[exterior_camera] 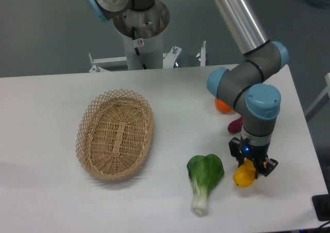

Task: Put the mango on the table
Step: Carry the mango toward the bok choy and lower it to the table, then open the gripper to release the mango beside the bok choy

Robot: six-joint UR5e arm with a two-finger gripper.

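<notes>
My two-finger gripper (249, 167) is pinching the smooth yellow-orange mango (244, 176), held low over the flat white table (46, 114) just right of the leafy green bok choy (204, 177). I judge this the set-down step; next I'd lower until it rests, then release. A woven wicker basket (115, 134) sits well apart on the white surface. Beyond the table, grey floor and a white pedestal (143, 42).
</notes>
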